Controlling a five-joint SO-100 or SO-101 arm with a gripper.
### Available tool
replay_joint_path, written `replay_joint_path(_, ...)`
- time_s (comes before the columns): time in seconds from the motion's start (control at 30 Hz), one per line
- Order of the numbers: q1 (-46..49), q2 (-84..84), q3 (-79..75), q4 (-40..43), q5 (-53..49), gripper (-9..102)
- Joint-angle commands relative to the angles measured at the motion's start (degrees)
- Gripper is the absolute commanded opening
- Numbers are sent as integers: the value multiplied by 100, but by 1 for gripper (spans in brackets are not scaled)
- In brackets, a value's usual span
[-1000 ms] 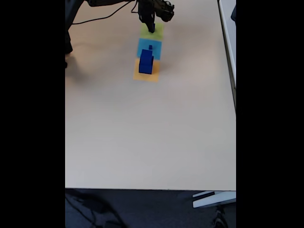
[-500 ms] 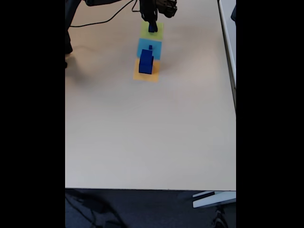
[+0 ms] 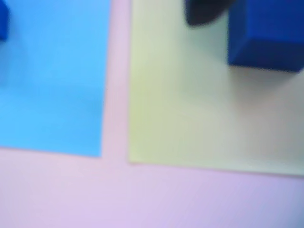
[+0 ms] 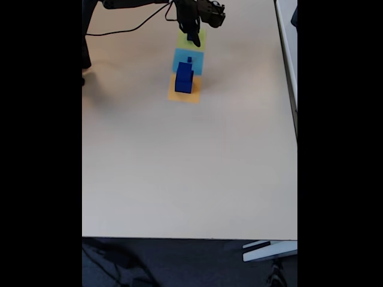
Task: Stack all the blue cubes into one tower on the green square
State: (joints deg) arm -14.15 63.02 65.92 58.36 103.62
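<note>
Pale beige tabletop (image 4: 191, 167) with black margins at the sides in the fixed view. Black two-finger gripper (image 4: 193, 37) sits low over the flat lime-green paper square (image 4: 190, 39); jaw state I cannot tell. Wrist view: a dark blue solid cube (image 3: 266, 33) rests on that green patch, just beside a dark fingertip (image 3: 204, 12). A larger blue block stands on the flat orange square (image 4: 184, 94), and a small blue cube on the light-blue flat square (image 4: 188, 61), toward the camera from the gripper.

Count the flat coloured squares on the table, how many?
3, in a row in the fixed view: a lime-green flat square farthest, a light-blue flat square in the middle, an orange flat square nearest.
</note>
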Motion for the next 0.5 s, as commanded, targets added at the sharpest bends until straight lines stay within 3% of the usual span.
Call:
replay_joint_path(0.0,176,598,0,0,-220,22)
replay_joint_path(0.47,475,642,483,-237,-598,22)
